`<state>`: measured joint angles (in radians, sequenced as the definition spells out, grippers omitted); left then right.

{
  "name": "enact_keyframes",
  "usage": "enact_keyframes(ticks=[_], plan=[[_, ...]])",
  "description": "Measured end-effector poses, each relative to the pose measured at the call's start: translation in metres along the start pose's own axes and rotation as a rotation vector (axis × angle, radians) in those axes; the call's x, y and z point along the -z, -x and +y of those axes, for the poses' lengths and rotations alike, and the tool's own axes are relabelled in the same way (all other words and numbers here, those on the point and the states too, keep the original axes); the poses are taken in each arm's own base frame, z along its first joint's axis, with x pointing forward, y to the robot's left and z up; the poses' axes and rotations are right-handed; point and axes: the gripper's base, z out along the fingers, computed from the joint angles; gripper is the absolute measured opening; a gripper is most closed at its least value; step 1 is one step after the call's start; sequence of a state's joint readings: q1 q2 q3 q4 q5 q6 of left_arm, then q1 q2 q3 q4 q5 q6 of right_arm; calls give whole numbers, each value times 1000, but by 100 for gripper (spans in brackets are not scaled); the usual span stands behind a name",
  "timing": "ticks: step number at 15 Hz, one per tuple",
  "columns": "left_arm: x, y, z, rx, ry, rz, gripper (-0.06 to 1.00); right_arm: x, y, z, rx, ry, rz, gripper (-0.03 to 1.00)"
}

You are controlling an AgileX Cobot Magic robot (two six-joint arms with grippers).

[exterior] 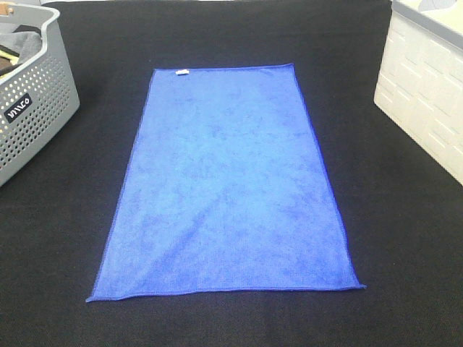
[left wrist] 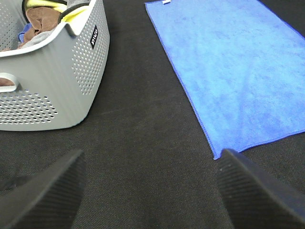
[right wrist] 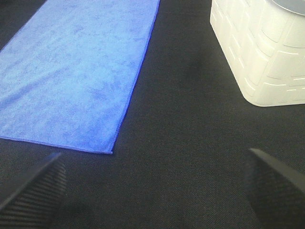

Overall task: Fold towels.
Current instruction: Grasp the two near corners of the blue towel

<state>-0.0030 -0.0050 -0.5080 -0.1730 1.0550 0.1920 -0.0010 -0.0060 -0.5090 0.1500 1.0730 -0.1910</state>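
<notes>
A blue towel [exterior: 228, 184] lies flat and unfolded on the black table, its long side running from near to far, with a small white tag at its far left corner. It also shows in the left wrist view [left wrist: 238, 71] and in the right wrist view [right wrist: 76, 71]. My left gripper [left wrist: 147, 191] is open and empty, hovering over bare black cloth near the towel's near left corner. My right gripper [right wrist: 152, 186] is open and empty near the towel's near right corner. Neither arm shows in the high view.
A grey perforated basket [exterior: 32, 108] holding several crumpled cloths stands at the far left, also in the left wrist view [left wrist: 52, 71]. A white box [exterior: 427, 94] stands at the far right, also in the right wrist view [right wrist: 262, 52].
</notes>
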Motion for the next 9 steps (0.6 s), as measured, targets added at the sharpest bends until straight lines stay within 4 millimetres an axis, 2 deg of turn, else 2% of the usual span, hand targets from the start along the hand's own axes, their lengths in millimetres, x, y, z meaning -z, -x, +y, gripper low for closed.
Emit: enact_keyframes(ticks=[9], plan=[[0,0,0,0,0,0,73,0,0,0,0,0,0,94]])
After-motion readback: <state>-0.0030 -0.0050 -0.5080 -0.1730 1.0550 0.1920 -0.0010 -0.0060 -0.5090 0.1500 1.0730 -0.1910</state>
